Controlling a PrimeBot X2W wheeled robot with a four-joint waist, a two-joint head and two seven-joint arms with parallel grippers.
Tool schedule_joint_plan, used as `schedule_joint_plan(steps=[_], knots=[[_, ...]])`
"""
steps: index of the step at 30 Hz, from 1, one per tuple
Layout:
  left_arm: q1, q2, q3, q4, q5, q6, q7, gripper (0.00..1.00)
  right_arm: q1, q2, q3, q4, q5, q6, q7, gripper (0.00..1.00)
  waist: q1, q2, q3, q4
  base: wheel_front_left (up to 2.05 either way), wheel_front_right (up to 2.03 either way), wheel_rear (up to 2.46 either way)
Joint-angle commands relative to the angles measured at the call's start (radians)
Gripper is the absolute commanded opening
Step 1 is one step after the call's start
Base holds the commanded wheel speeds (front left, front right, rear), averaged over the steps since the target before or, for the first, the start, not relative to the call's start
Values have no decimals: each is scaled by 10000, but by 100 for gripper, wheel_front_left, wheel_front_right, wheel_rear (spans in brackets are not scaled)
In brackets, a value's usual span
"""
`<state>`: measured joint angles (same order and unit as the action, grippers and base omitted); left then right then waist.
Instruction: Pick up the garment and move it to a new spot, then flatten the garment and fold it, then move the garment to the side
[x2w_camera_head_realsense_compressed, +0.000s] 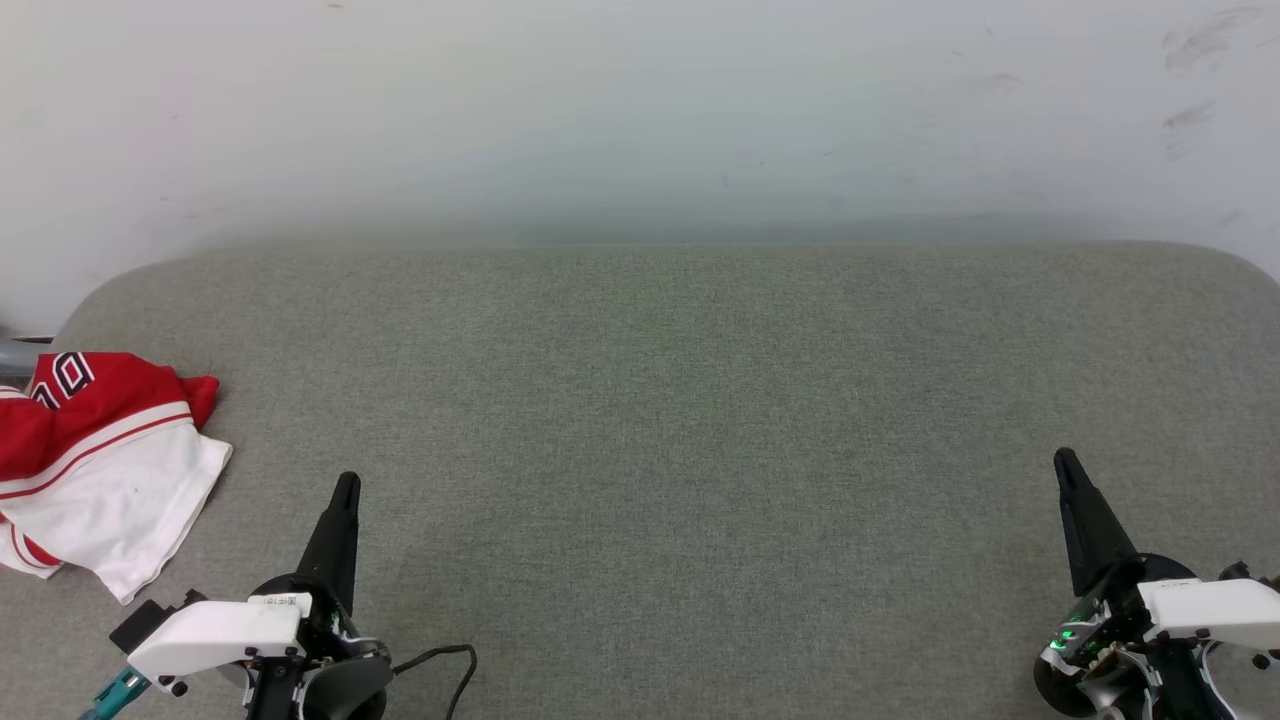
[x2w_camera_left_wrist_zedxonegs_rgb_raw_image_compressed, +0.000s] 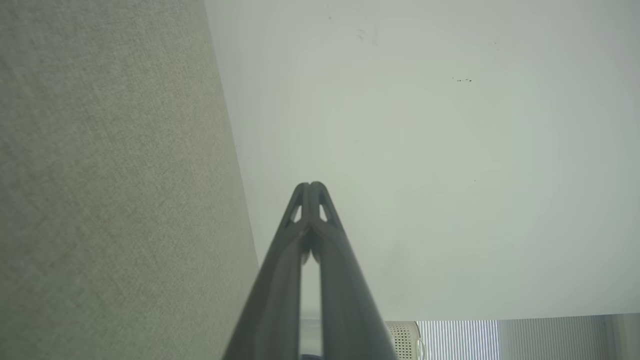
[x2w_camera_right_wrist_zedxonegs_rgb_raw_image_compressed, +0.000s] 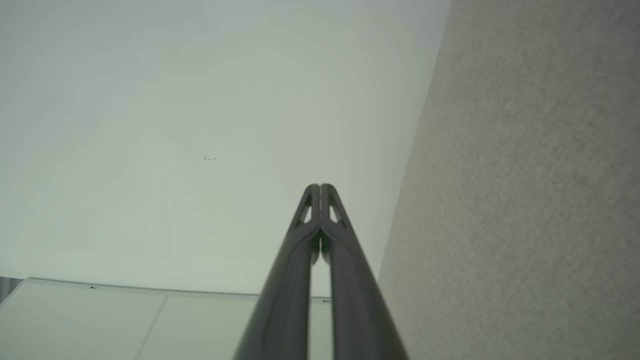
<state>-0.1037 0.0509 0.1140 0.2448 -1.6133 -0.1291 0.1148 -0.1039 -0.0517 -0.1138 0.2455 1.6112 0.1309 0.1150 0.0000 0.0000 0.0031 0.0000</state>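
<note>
Soft, even, shadowless light; head view sharp, wrist views slightly hazy.

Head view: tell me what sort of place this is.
Probably an indoor test room or lab: a grey fabric-covered surface with rounded corners against a plain, scuffed white wall, and a crumpled red-and-white garment at its left edge.
</note>
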Motion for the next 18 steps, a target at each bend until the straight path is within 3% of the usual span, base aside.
schedule_joint_plan(steps=[1, 14, 15, 18], knots=[[-103, -8, 22, 13, 16, -29, 15, 0, -103, 29, 0, 5, 37, -3, 12, 0, 0, 0, 0, 0, 0, 0, 0], [-103, -8, 20, 13, 15, -29, 14, 0, -103, 29, 0, 5, 37, -3, 12, 0, 0, 0, 0, 0, 0, 0, 0], [1, 0, 0, -2, 3, 0, -3, 100, 1, 0, 0, -2, -3, 0, -3, 100, 0, 0, 0, 0, 0, 0, 0], [205, -35, -30, 256, 1, 6, -5, 100, 214, 4, 10, 248, -3, -2, -1, 100, 0, 0, 0, 0, 0, 0, 0]])
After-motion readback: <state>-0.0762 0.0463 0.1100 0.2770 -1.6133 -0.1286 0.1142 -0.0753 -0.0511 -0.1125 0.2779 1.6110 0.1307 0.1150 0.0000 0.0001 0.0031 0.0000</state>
